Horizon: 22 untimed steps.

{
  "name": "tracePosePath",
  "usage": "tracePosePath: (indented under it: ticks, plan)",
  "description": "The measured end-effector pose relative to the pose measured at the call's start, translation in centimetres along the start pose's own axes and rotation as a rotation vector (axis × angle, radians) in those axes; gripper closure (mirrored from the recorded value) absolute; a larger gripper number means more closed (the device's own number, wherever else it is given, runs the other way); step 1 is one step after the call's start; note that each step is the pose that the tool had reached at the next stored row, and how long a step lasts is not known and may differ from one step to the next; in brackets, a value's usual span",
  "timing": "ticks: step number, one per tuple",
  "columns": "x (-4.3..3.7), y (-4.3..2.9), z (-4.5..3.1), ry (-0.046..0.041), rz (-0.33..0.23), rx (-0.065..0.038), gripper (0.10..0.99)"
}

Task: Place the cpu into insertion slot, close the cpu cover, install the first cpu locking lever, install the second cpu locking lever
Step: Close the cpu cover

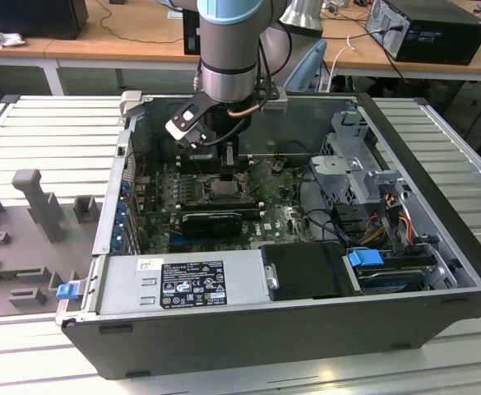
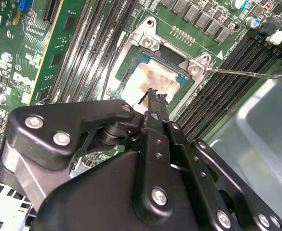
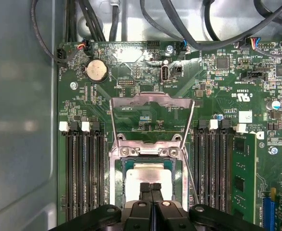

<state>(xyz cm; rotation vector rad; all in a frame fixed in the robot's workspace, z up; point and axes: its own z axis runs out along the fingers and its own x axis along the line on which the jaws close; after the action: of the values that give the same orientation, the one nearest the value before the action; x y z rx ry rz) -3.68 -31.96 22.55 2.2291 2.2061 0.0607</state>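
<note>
Holding my clenched, empty hand (image 3: 150,186) over the cpu (image 3: 136,179) seated in the insertion slot (image 3: 115,187), I judge the raised cpu cover (image 3: 152,99) needs closing.

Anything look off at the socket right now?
Nothing stands out. The pale beige-silver square cpu looks flat and square inside the silvery-rimmed dark insertion slot. The thin silvery cpu cover frame stands hinged open, unbent. The black gripper, shut, is right over the cpu, whose face looks blotchy but shows no crack.
</note>
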Motion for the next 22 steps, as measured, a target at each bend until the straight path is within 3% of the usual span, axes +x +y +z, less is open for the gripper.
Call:
tracePosePath:
  ticks: [22]
  plan:
    - [0.02,0.01,-0.51,0.0000,-0.003,0.000,0.980]
